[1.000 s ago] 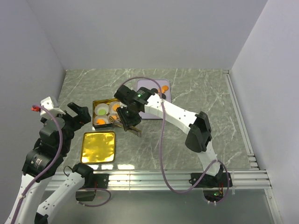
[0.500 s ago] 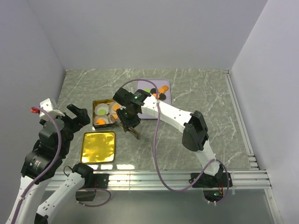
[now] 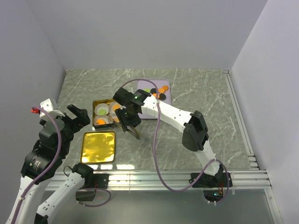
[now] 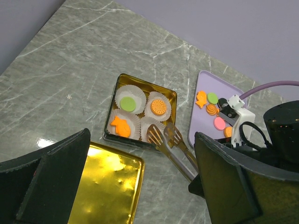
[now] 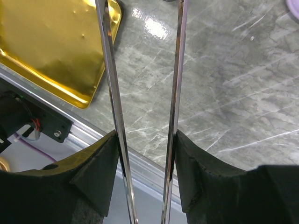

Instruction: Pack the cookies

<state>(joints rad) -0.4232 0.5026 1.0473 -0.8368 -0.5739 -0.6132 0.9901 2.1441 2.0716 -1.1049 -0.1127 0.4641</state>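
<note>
The cookies lie in two places. A green one, a round orange one and an orange fish sit in white paper cups in the gold tin. Several more lie on the purple tray, also seen from the top. My right gripper is half open, holding gold tongs. The tong tips hang spread over the tin's near-right cup, with nothing between them. In the right wrist view the tong arms run between my pads. My left gripper is open and empty, left of the tin.
The tin's gold lid lies flat in front of the tin, and also shows in the right wrist view. The table's metal rail runs along the near edge. Walls stand on three sides.
My right arm has shifted slightly left with the tongs, uncovering more of the purple tray. The left arm has barely moved.
</note>
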